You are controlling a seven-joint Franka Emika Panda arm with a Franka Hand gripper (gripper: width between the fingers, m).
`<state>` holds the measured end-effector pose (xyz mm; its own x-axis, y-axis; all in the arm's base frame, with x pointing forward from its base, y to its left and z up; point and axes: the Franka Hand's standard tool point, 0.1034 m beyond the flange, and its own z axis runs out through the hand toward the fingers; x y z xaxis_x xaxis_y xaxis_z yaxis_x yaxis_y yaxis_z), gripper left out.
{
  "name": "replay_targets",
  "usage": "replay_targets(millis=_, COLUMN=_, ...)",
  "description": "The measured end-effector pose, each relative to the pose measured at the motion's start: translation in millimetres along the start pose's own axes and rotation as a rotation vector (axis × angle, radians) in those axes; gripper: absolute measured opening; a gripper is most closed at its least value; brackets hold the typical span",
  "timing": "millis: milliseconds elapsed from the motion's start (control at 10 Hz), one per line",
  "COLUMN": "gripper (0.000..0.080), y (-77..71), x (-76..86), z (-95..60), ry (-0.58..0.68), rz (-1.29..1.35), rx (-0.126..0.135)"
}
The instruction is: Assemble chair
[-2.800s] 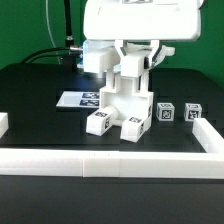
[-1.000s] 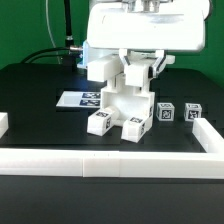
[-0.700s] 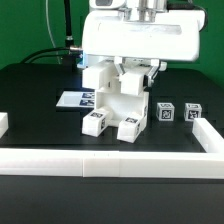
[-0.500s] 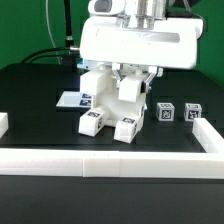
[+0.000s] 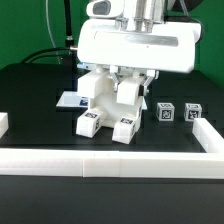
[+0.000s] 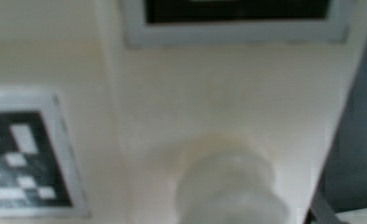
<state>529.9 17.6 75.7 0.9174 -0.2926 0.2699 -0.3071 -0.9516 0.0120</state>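
The partly built chair [image 5: 105, 103] is a white cluster of panels and blocks. Its two tagged feet [image 5: 90, 123] are near the black table. My gripper [image 5: 130, 80] comes down from the big white hand and is shut on the chair's upper part, grey fingers [image 5: 152, 76] on either side. Two loose tagged blocks [image 5: 166, 112] [image 5: 191, 113] stand on the exterior view's right. The wrist view is blurred and filled by the chair's white surface [image 6: 198, 90], with a tag [image 6: 16, 150] at one side. Whether the feet touch the table I cannot tell.
The marker board [image 5: 68, 99] lies flat behind the chair on the exterior view's left. A low white border wall [image 5: 110, 160] runs along the front. It has a short piece at the left [image 5: 3, 123] and a side at the right [image 5: 207, 135].
The hand has come down and shifted only slightly toward the exterior view's left. The held chair has gone with it, its feet now a little further left.
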Motion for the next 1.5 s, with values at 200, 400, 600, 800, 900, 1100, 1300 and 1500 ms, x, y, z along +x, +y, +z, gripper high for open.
replay_targets(millis=200, gripper=0.0286, y=-1.1, x=0.9, z=-0.8, ry=-0.002, rz=-0.002, rx=0.001)
replay_targets(millis=400, gripper=0.0499, y=-0.2, x=2.6, z=-1.0, ry=0.0, rz=-0.013, rx=0.001)
replay_targets(millis=600, gripper=0.0643, y=0.4, x=8.0, z=-3.6, ry=-0.002, rz=-0.027, rx=0.001)
replay_targets(millis=800, gripper=0.0648, y=-1.6, x=14.8, z=-12.1, ry=-0.028, rz=-0.018, rx=0.007)
replay_targets(millis=900, gripper=0.0648, y=-4.3, x=17.2, z=-19.7, ry=-0.046, rz=-0.013, rx=0.015)
replay_targets(millis=1100, gripper=0.0649, y=-9.5, x=18.2, z=-39.1, ry=-0.08, rz=-0.003, rx=0.038)
replay_targets(millis=1300, gripper=0.0649, y=-14.1, x=17.6, z=-57.8, ry=-0.104, rz=0.002, rx=0.062)
replay_targets(millis=1500, gripper=0.0649, y=-20.0, x=6.1, z=-69.5, ry=-0.11, rz=0.03, rx=0.08)
